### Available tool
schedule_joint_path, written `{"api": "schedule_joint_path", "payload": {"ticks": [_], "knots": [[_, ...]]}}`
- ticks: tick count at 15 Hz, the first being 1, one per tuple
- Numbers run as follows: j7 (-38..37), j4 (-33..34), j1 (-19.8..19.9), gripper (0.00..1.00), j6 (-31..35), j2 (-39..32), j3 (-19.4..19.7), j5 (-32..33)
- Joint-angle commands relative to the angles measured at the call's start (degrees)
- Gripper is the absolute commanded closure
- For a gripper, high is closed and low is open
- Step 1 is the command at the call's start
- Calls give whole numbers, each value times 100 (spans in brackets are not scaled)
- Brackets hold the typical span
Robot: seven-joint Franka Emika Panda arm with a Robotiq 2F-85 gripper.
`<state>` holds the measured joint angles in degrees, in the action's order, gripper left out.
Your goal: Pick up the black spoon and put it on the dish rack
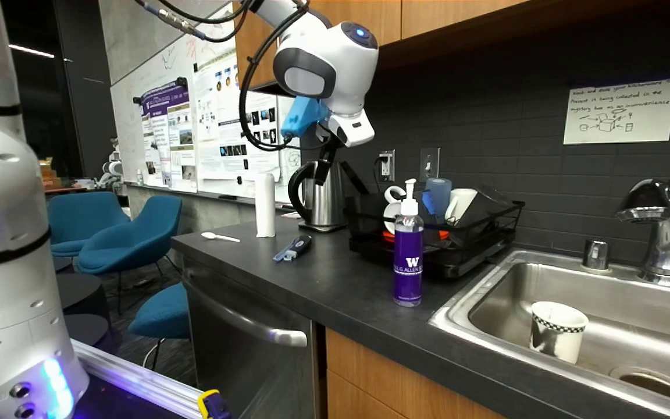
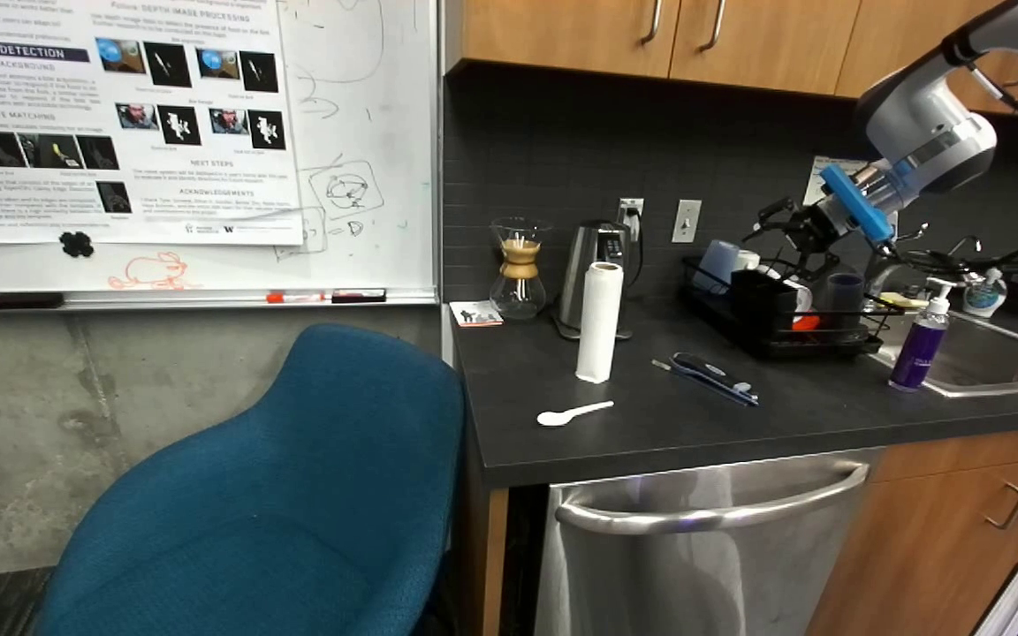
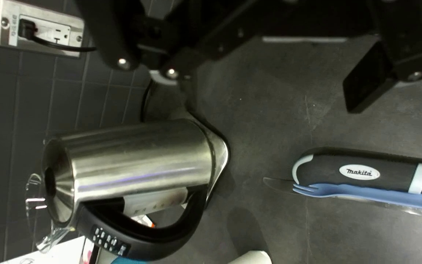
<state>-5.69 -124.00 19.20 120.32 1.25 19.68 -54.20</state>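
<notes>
No black spoon can be made out in these frames. A white spoon [image 1: 220, 237] lies near the counter's end, also in an exterior view [image 2: 573, 413]. The black dish rack [image 1: 454, 265] stands beside the sink, holding mugs and cups; it also shows in an exterior view [image 2: 814, 351]. My gripper [image 2: 778, 252] is open and empty, high above the counter near the rack. In the wrist view its jaws [image 3: 277, 84] stand wide apart over bare counter. A dark stick-like shape [image 1: 355, 178] shows near the kettle; I cannot tell whether it is a utensil handle or a finger.
A steel kettle [image 3: 141, 157] stands close by the wall. A Makita tool [image 3: 359, 170] lies with a blue fork [image 3: 376, 194] and a clear knife. A white roll [image 2: 600, 322] stands upright. A purple pump bottle [image 1: 408, 256] stands before the rack, near the sink [image 1: 457, 314].
</notes>
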Motion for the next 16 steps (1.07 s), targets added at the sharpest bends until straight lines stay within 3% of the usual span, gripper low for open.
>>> {"api": "schedule_joint_path", "payload": {"ticks": [1, 8, 16], "knots": [[297, -532, -40, 0, 140, 572, -64, 254], [839, -1237, -91, 0, -101, 1282, -171, 1062], [1670, -1852, -370, 0, -867, 1973, -352, 2197]]}}
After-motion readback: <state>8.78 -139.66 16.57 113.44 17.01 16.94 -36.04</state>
